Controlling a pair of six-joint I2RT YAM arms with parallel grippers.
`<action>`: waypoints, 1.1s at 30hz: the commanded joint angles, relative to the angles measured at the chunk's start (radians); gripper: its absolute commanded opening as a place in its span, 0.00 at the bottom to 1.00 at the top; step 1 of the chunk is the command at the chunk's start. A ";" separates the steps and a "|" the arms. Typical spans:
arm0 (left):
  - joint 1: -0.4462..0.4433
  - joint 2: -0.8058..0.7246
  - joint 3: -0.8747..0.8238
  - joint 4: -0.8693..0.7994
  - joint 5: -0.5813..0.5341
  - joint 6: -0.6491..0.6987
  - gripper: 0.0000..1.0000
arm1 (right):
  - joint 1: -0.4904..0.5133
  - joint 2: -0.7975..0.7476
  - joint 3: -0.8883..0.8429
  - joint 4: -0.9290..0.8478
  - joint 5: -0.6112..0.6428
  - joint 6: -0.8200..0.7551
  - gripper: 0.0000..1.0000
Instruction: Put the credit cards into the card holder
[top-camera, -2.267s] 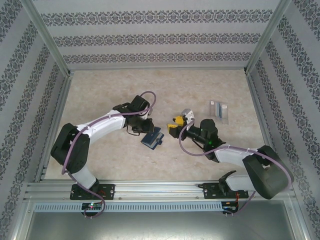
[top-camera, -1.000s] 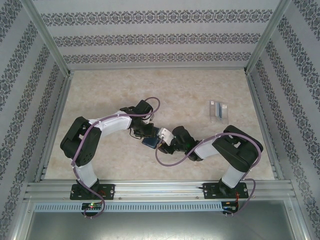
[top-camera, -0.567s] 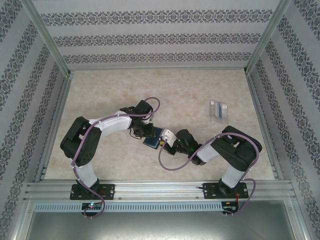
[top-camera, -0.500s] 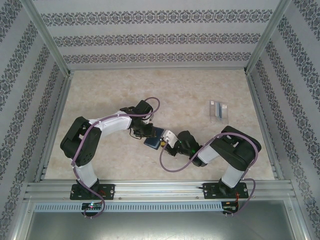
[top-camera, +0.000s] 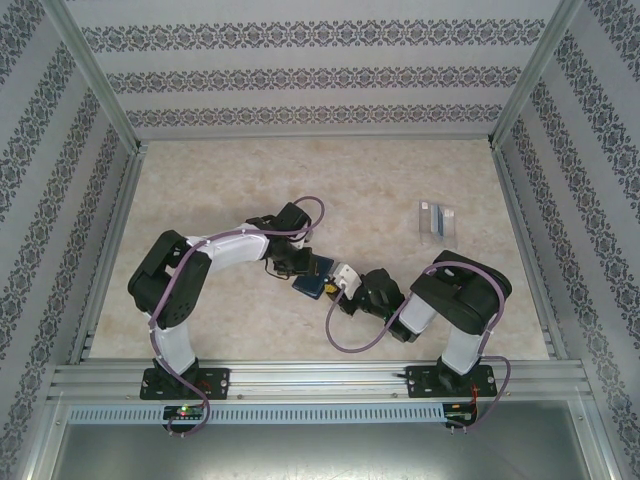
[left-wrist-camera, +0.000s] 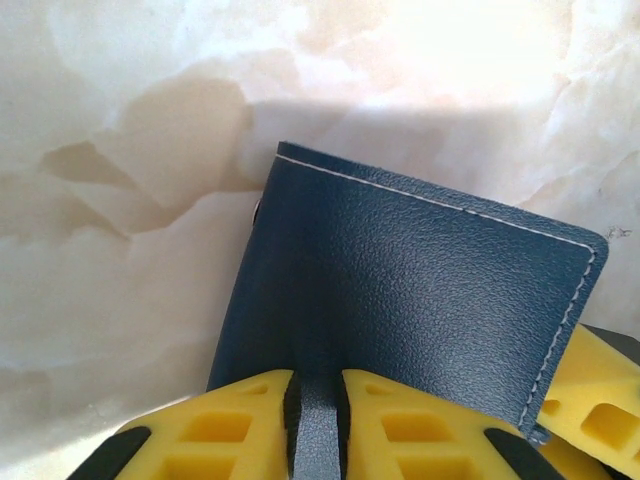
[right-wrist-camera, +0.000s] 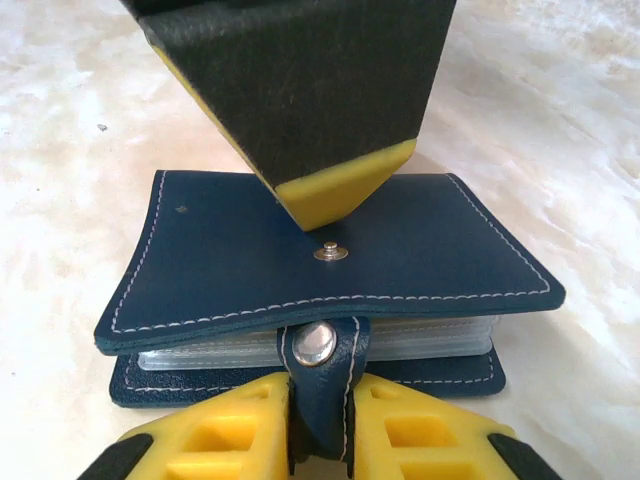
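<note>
The card holder (top-camera: 311, 284) is a dark navy wallet lying on the table between the two arms. In the right wrist view the card holder (right-wrist-camera: 300, 255) has its top cover lifted a little, showing clear sleeves inside. My right gripper (right-wrist-camera: 320, 425) is shut on its snap tab (right-wrist-camera: 320, 350). My left gripper (left-wrist-camera: 314, 425) is right over the card holder's (left-wrist-camera: 420, 300) cover. One of its fingertips (right-wrist-camera: 335, 190) rests above the cover's snap stud. From above, the left gripper (top-camera: 299, 268) and right gripper (top-camera: 331, 286) flank the wallet. The credit cards are out of view.
A small clear plastic box (top-camera: 436, 218) stands at the back right with something bluish in it that I cannot make out. Patterned walls and metal posts enclose the marbled table (top-camera: 220, 190). One right-gripper finger (left-wrist-camera: 590, 405) shows past the wallet's corner.
The right arm has swung in from the right to the wallet and its jaws have shut on the snap tab. The left arm has shifted slightly right, now over the wallet's cover.
</note>
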 joint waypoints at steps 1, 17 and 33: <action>-0.024 0.037 0.016 -0.024 -0.048 -0.002 0.22 | -0.004 -0.015 -0.007 0.083 -0.048 0.010 0.19; -0.032 0.089 0.020 -0.092 -0.187 0.006 0.21 | 0.016 -0.001 -0.083 0.175 -0.024 0.021 0.20; -0.057 0.046 0.026 -0.076 -0.172 -0.001 0.24 | 0.021 -0.067 -0.026 0.000 -0.022 0.079 0.25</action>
